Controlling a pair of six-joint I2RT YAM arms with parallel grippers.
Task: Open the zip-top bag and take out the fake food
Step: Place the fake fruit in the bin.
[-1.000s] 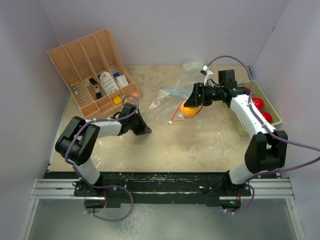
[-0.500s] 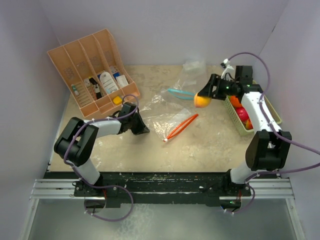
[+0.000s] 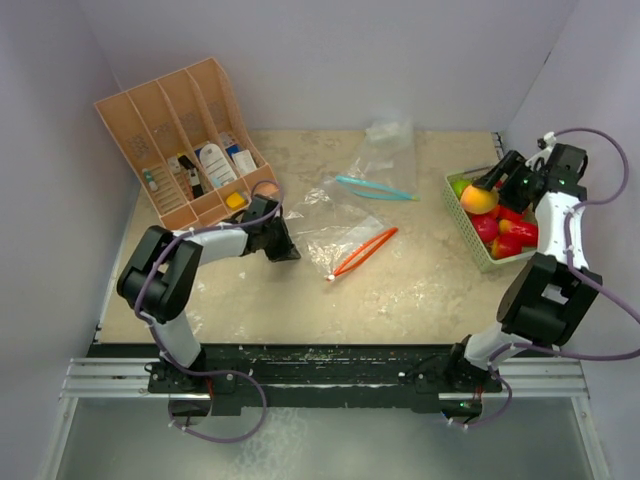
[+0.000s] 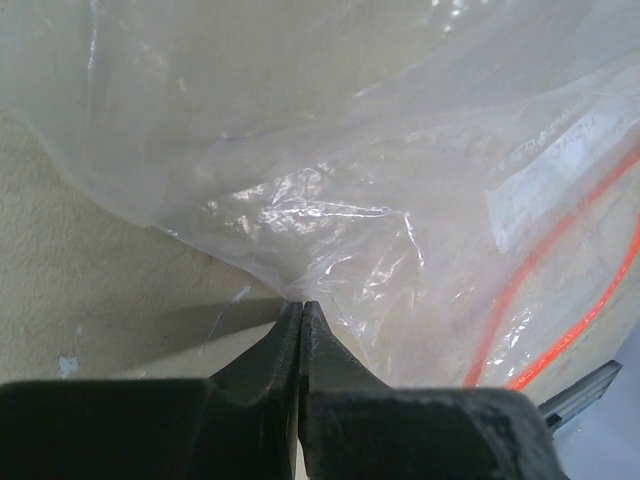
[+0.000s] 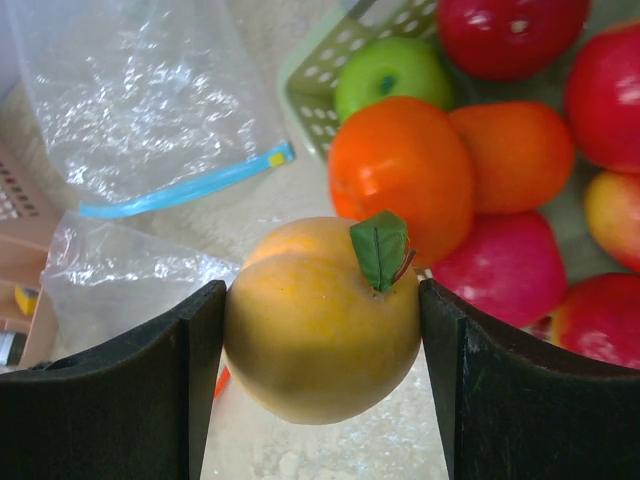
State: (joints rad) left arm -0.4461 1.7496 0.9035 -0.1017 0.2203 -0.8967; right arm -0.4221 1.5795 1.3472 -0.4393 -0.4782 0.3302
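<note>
The clear zip-top bag point(image 3: 335, 232) with an orange zip point(image 3: 362, 252) lies flat on the table; no food shows inside it. My left gripper point(image 3: 284, 250) is shut on its left corner, and the plastic point(image 4: 350, 150) bunches at the closed tips point(image 4: 301, 306). My right gripper point(image 3: 487, 192) is shut on a yellow-orange fake fruit point(image 5: 320, 320) with a green leaf, held over the left end of the pale green tray point(image 3: 464, 226). In the tray lie several fake fruits: orange point(image 5: 400, 170), green point(image 5: 390, 75) and red point(image 5: 510, 30).
A second clear bag with a blue zip point(image 3: 375, 188) lies behind the first. A peach-coloured divided organizer point(image 3: 185, 140) with small items stands at the back left. Walls close in the left, back and right sides.
My right gripper carried the yellow-orange fruit from above the bag rightward to over the tray. The bag has settled flat, its orange zip lying free. The left gripper stayed put.
</note>
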